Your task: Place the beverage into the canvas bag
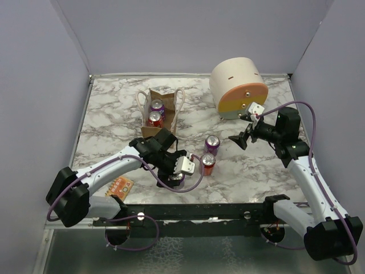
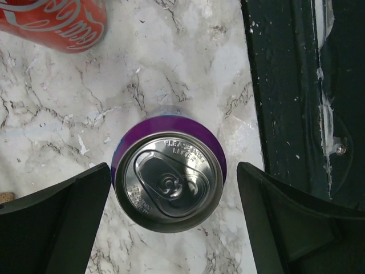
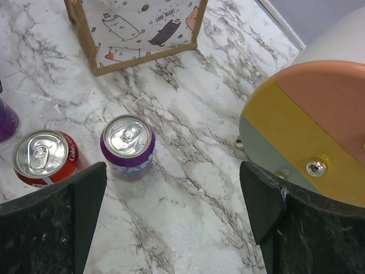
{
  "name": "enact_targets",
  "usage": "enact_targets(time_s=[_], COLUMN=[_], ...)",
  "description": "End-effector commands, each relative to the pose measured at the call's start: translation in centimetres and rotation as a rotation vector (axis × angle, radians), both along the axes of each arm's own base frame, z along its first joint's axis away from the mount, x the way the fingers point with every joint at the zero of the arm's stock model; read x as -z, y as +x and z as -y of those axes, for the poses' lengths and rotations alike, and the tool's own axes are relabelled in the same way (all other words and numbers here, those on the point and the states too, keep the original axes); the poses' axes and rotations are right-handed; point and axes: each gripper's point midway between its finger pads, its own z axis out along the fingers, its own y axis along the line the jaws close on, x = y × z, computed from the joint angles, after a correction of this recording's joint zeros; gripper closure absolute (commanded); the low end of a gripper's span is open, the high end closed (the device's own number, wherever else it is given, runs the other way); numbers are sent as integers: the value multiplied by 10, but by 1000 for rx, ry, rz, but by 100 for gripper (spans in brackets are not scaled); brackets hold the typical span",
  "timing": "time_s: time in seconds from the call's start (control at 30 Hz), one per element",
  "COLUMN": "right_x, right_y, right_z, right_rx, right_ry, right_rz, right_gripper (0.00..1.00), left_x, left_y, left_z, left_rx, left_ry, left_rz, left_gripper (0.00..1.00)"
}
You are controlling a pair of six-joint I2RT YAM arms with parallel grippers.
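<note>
The marbled surface (image 1: 114,114) fills the middle of the top view. At its upper right lies a large cream cylinder (image 1: 238,85) with an orange and yellow face. Up and left of centre stands the canvas bag (image 1: 153,132), open at the top, with a purple-topped can (image 1: 158,106) and a red one (image 1: 154,119) already inside.

The left gripper (image 2: 173,194) hangs below centre, pointing down near the lower edge of the marble. Its jaws are spread apart. The beverage (image 2: 169,181), a purple can standing upright on the surface, sits squarely between them in the left wrist view. There is a clear gap to the jaw on the right of the frame. The jaw on the left is just beside the can; I cannot tell whether it touches.

The right gripper (image 1: 242,138) hovers right of centre below the cylinder, its jaws wide apart and holding nothing.

Between the two grippers stand a second purple can (image 1: 212,144) and a red can (image 1: 208,164), close together. A small orange card (image 1: 120,186) lies at the lower left.
</note>
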Motion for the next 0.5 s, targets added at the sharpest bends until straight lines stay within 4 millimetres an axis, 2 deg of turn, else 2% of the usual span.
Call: enact_targets(time_s=[0.0, 0.23, 0.37, 0.47], right_x=[3, 4, 4, 4], right_y=[2, 2, 3, 2], right_z=[2, 2, 3, 2], right_rx=[7, 8, 8, 7], right_ry=[-4, -5, -5, -6], right_rz=[5, -2, -1, 2], right_gripper=[0, 0, 0, 0], left_x=[-4, -5, -7, -15], left_y=[8, 7, 7, 6], left_z=[19, 22, 21, 22], left_rx=[-17, -25, -24, -20], left_ry=[-62, -65, -60, -62], left_rz=[19, 7, 5, 5], left_gripper=[8, 19, 32, 47])
